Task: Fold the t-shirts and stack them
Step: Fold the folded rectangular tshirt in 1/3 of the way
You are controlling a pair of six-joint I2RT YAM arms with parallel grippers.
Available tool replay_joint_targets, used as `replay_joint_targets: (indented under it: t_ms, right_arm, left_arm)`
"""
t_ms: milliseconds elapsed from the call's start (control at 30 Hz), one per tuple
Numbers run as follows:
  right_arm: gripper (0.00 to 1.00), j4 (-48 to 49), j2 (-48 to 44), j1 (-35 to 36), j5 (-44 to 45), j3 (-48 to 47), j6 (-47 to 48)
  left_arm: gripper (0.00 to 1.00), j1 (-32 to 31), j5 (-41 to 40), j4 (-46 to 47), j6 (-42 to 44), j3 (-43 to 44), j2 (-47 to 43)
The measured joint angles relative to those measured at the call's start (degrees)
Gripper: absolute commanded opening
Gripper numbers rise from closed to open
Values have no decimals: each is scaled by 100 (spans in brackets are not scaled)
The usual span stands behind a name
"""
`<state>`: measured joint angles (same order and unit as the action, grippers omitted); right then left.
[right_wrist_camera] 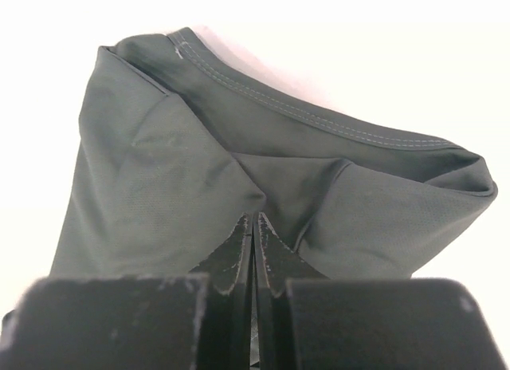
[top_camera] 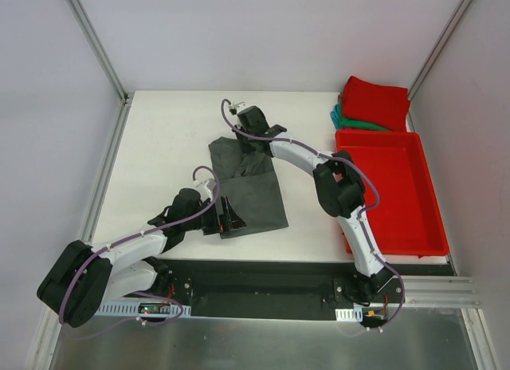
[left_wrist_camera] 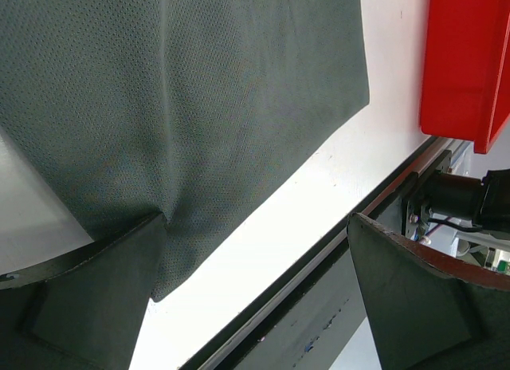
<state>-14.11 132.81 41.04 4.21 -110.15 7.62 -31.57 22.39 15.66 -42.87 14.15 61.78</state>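
The charcoal-grey t-shirt (top_camera: 253, 190) lies partly folded mid-table. It fills the left wrist view (left_wrist_camera: 199, 91) and the right wrist view (right_wrist_camera: 175, 194). My right gripper (top_camera: 244, 143) (right_wrist_camera: 253, 217) is shut and empty just above the shirt's far end, which is bunched up near the hem. My left gripper (top_camera: 226, 219) (left_wrist_camera: 256, 226) is open at the shirt's near left corner. Its left finger (left_wrist_camera: 119, 282) touches the puckered cloth edge. The red t-shirt (top_camera: 374, 101) lies folded at the back right on top of the teal-green t-shirt (top_camera: 347, 121).
A rigid red plastic tray (top_camera: 414, 218) sits along the right side, its corner showing in the left wrist view (left_wrist_camera: 466, 67). The table's near edge with a black rail (left_wrist_camera: 351, 242) runs just past the left gripper. Enclosure walls and metal posts surround the table.
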Motion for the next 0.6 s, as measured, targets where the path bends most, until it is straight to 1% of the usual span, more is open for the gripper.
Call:
replay_joint_targets:
  t_ms: [167,200,267,300,333,400,467,533,567,600]
  right_arm:
    - [0,105,52,15,-52,-90,-72]
    - [2,109,79,15,-9,-136,-72]
    - [8,63,96,15,160,-177,-72]
    - [9,26,96,15,278,-179,-70]
    - [13,15,94,15,417,-175,-66]
    - [23,39,61,13,649,-70,-57]
    - [45,9,-15,7,883,109,-48]
    - [50,-28,-70,-4,1110,214,-39]
    - [55,-57,-96,-11,1202,232,-33]
    - [64,-81,-144,-20,1279,273,-11]
  left_arm:
    - [99,0,0,2,0,11,31]
    - [99,0,0,2,0,17,44]
    - [99,0,2,0,0,22,48]
    - [99,0,0,0,0,22,48]
    - [99,0,2,0,0,22,48]
    - [99,0,2,0,0,22,48]
    - [99,0,2,0,-2,22,46]
    - [99,0,2,-2,-11,22,33]
    - [99,0,2,-4,-17,22,20]
    - [99,0,2,-11,-28,22,-7]
